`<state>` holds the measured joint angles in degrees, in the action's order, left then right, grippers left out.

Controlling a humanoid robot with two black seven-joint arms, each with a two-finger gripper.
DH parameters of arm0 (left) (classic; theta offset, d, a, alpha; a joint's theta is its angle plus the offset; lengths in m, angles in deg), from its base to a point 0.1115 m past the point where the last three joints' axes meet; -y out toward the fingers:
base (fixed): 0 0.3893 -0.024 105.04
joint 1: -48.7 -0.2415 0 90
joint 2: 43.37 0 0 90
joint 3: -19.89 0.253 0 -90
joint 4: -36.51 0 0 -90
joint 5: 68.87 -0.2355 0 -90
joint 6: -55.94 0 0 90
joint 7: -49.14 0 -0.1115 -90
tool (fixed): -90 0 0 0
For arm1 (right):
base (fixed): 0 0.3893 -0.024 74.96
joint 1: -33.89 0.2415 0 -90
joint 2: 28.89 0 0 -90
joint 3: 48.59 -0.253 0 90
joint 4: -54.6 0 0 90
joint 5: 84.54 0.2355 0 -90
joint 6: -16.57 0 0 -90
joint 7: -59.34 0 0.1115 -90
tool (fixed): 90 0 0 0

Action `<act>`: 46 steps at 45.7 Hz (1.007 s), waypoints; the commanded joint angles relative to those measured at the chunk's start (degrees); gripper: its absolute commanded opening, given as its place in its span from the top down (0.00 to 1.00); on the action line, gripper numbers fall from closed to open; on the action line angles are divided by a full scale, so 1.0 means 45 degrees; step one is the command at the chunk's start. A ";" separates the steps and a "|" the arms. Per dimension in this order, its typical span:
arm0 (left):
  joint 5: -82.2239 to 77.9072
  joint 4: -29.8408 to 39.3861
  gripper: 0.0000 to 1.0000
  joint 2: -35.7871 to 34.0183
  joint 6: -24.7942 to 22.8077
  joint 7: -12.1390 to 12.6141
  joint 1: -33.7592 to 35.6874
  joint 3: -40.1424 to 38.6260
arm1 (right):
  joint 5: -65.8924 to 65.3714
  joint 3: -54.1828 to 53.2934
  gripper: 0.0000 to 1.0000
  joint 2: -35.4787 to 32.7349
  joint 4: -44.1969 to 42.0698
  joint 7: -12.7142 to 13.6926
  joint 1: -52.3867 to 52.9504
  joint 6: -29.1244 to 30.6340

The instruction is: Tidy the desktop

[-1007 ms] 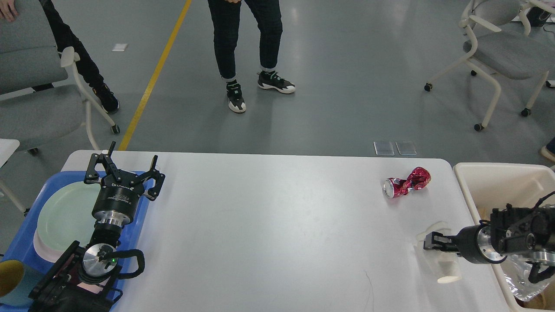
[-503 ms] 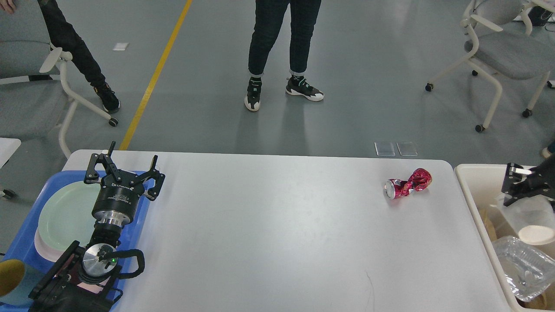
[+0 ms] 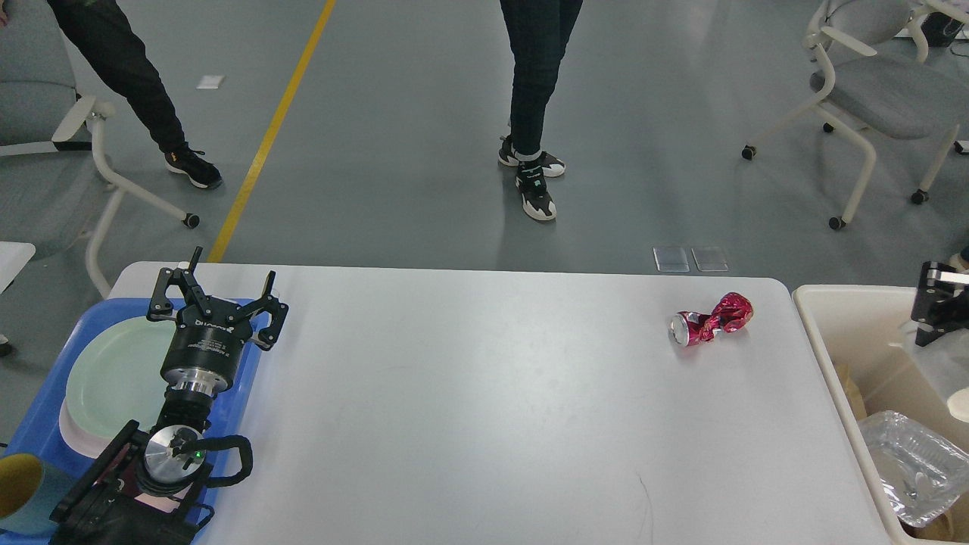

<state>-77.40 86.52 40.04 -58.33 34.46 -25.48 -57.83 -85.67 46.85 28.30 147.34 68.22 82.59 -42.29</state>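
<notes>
The white desktop (image 3: 484, 409) carries a crushed red can (image 3: 711, 319) near its far right corner. My left gripper (image 3: 216, 294) hovers open and empty over the far edge of the blue tray (image 3: 38, 431) at the left. My right gripper (image 3: 939, 303) shows only partly at the right edge, above the cream bin (image 3: 829, 363). A translucent plastic cup (image 3: 942, 371) hangs tilted just below it. The fingers hold the cup.
A pale green plate (image 3: 113, 378) sits in the tray on a pink one, with a yellow-lined cup (image 3: 23, 492) at the near left. A clear plastic container (image 3: 916, 469) lies in the bin. People and wheeled chairs stand beyond the table.
My right gripper carried the translucent cup off the desktop's right front and up over the bin, then shifted further right. The left arm stayed still. A person behind walked to the right.
</notes>
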 commanded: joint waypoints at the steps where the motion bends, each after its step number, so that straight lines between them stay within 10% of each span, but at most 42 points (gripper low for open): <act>1: 0.0001 0.0000 0.04 0.0001 0.0003 -0.0019 -0.0001 -0.0013 | -0.0041 0.0236 1.00 -0.0580 -0.0490 -0.0001 -0.0509 -0.0551; 11: 0.0001 0.0000 0.04 0.0001 0.0003 0.0000 -0.0001 0.0006 | -0.0139 -0.0095 1.00 -0.2474 -0.3124 0.0019 -0.3064 -0.1294; 25: 0.0001 0.0000 0.04 0.0001 -0.0016 0.0001 -0.0001 0.0006 | 0.0037 -0.6204 1.00 -0.3355 -0.8436 -0.0001 -1.2848 -0.4342; 46: 0.0001 0.0000 0.04 0.0001 -0.0016 0.0001 -0.0001 0.0006 | 0.0057 -1.1639 1.00 0.2659 -2.1310 -0.0079 -2.3770 -0.4595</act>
<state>-77.40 86.53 40.04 -58.39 34.48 -25.48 -57.83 -85.41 -4.20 33.78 63.04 67.94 -17.03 -62.46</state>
